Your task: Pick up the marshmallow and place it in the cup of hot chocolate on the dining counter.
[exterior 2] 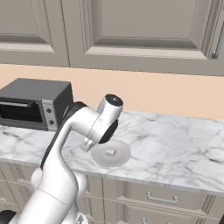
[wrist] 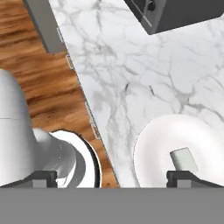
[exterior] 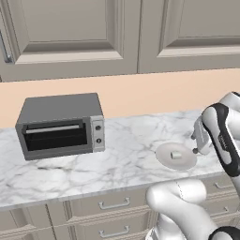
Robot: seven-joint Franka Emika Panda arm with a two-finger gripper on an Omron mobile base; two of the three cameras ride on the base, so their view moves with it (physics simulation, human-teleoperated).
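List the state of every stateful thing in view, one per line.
marshmallow: lying on the plate, not gripped
plate: flat on the marble counter, near its front edge
toaster oven: door shut
drawers: shut
upper cabinets: doors shut
gripper: open, above the plate, holding nothing

One marshmallow, plate, toaster oven

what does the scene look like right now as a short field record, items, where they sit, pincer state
marshmallow: lies on the plate, untouched
plate: flat on the marble counter, near its front edge
counter: narrow marble top with drawers below
toaster oven: on the counter, left of the plate, door shut
pincer: open, above the plate's near side, holding nothing
task stage: marshmallow not yet picked up
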